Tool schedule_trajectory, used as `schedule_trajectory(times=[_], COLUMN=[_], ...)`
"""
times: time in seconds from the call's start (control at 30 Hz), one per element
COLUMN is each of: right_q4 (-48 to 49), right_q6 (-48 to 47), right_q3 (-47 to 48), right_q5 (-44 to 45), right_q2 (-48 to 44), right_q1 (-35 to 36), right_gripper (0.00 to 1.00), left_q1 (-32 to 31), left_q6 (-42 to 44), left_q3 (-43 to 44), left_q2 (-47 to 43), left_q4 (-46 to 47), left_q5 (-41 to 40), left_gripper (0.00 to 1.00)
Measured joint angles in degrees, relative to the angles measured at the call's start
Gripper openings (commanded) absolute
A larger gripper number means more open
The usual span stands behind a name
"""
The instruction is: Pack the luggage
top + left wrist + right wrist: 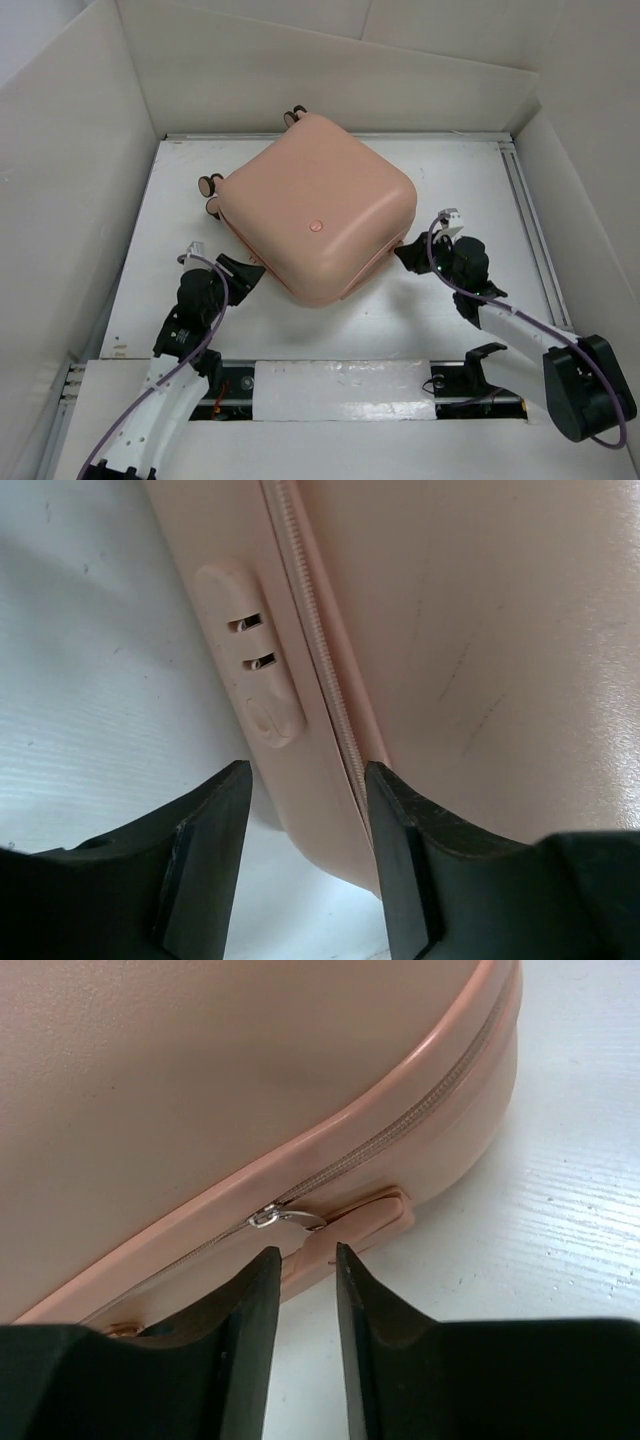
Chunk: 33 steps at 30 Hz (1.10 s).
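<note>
The luggage (315,215) is a peach-pink suitcase lying flat and closed in the middle of the table, its wheels (210,185) pointing far left. My left gripper (245,272) is at its near-left corner. In the left wrist view the left gripper (308,775) brackets the lower shell (300,800) and the zip seam, its fingers opening. My right gripper (408,255) is at the near-right edge. In the right wrist view the right gripper (305,1250) stands slightly open, with the silver zipper pull (285,1220) just beyond its tips and not held.
An oval lock plate (255,660) with two slots sits on the shell beside the zip. White walls enclose the white table (460,200) on three sides. A metal rail (525,220) runs along the right edge.
</note>
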Motion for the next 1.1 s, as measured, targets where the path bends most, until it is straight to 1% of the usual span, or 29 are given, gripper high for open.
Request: schedule_trajectory(times=[0.13,0.23,0.4,0.57,0.63,0.67,0.7,0.73,0.8,0.83,0.93,0.97,1.1], right_q4=[1.2,1.9,2.5,7.8,10.5,11.6,12.7,14.0,14.7,15.0,17.1,17.9,21.2], right_q6=[-2.1,-3.7,-6.4,-7.9,-8.2,-8.4,-8.5,-8.7,-8.8,-8.7,-7.8,-7.2,-4.5], right_q3=[0.9,1.6,4.5,5.0,5.2,5.2,5.2,5.2,5.2,5.2,4.5,4.0,2.1], right_q5=[-1.2,-1.4,-2.6,-2.3,-1.9,-1.6,-1.3,-0.5,0.2,0.5,1.7,2.2,5.8], right_q2=[2.4,3.0,7.6,11.7,13.5,14.1,14.7,15.3,15.9,16.3,16.7,16.7,16.4], right_q1=[0.0,0.0,0.3,1.2,1.6,2.0,2.4,3.0,3.5,3.7,4.2,4.5,7.9], right_gripper=[0.41,0.41,0.43,0.43,0.36,0.30,0.19,0.10,0.00,0.00,0.00,0.00,0.00], left_q1=[0.0,0.0,0.0,0.0,0.0,0.0,0.0,0.0,0.0,0.0,0.0,0.0,0.1], left_q6=[-1.8,-2.6,-3.3,-3.8,-3.8,-3.7,-3.7,-3.7,-3.6,-3.7,-3.7,-3.7,-3.8], left_q3=[-0.8,-0.8,-1.9,-2.8,-2.8,-2.8,-2.8,-2.8,-3.1,-3.1,-3.5,-3.8,-5.3], left_q2=[0.2,1.8,4.4,6.4,7.0,7.2,7.5,7.9,8.6,9.2,11.0,11.6,12.9], left_q4=[0.9,2.4,6.1,9.8,10.7,11.3,12.0,12.9,14.4,15.4,18.6,19.9,24.7], left_q5=[-0.2,-0.3,-0.4,-0.4,-0.6,-0.6,-0.6,-0.6,-0.5,-0.3,0.0,0.2,1.2], left_gripper=[0.53,0.56,0.56,0.53,0.47,0.44,0.42,0.36,0.33,0.30,0.25,0.20,0.12])
